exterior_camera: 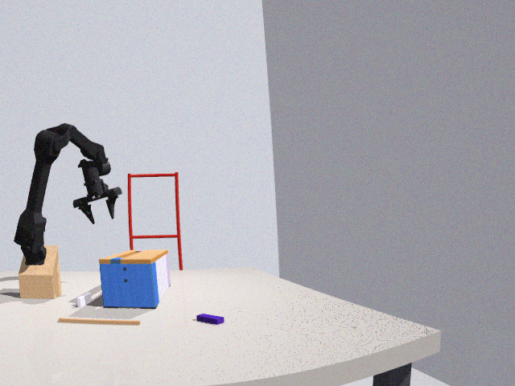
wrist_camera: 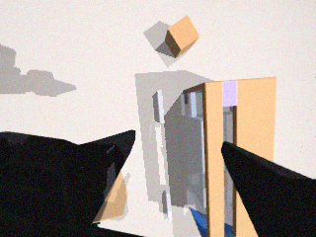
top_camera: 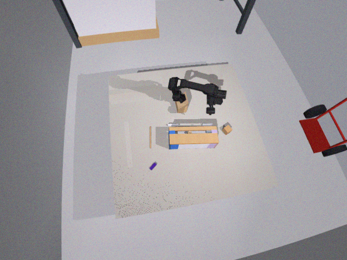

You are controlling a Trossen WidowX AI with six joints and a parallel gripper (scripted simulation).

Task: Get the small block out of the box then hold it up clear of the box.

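Here we are hovering our gripper [exterior_camera: 99,208], fingers spread wide and gripping nothing, above the table [exterior_camera: 290,332] behind the box [top_camera: 193,137]. The block [top_camera: 227,129] is lying on the table beside the box's end, well below and beyond our fingertips.
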